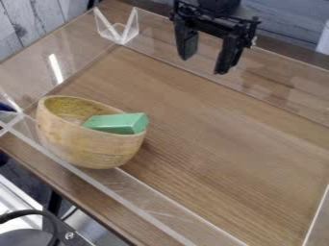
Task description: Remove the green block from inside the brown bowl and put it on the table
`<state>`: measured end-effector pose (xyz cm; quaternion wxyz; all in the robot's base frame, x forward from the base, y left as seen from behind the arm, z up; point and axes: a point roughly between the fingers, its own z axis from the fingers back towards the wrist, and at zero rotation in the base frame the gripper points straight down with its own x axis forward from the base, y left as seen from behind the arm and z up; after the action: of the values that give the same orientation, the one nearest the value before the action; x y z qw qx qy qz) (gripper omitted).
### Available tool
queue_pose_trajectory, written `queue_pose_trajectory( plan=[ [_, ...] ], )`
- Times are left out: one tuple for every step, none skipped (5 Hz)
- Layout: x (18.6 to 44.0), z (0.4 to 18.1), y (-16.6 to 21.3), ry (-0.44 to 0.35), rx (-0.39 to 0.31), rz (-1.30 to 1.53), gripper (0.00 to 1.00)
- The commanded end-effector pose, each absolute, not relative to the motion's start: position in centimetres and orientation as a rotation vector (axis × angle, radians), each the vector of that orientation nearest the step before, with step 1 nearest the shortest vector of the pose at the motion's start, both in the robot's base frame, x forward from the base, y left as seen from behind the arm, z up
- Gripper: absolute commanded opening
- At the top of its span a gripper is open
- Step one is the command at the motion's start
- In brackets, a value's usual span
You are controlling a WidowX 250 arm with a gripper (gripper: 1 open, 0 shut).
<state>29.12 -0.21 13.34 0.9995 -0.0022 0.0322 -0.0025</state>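
Observation:
The brown bowl [88,133], a round tan wooden one, stands on the table [218,125] at the lower left, close to the front acrylic wall. Inside it, leaning against the right side of the rim, lies the green block [117,123]. My gripper [206,53] hangs at the top centre-right, pointing down, well above and to the right of the bowl. Its two black fingers stand apart with nothing between them, so it is open.
Low clear acrylic walls [154,207] run along the table's edges. A clear acrylic corner piece [118,29] stands at the far left end. Bare wood-grain surface stretches between the bowl and the gripper and to the right.

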Motion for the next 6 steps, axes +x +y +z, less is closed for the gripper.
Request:
queue_pose_trajectory(
  plan=[
    [28.2, 12.1, 1.0, 0.074, 0.014, -0.048, 1.00],
    [25.9, 11.2, 3.1, 0.114, 0.010, -0.037, 1.00],
    [23.6, 10.5, 5.7, 0.134, 0.002, -0.012, 1.00],
    [22.7, 10.3, 7.9, 0.146, 0.020, -0.029, 1.00],
    [22.0, 10.1, 8.6, 0.173, 0.038, -0.049, 1.00],
    [19.5, 9.6, 9.5, 0.207, 0.040, -0.050, 1.00]
  ],
)
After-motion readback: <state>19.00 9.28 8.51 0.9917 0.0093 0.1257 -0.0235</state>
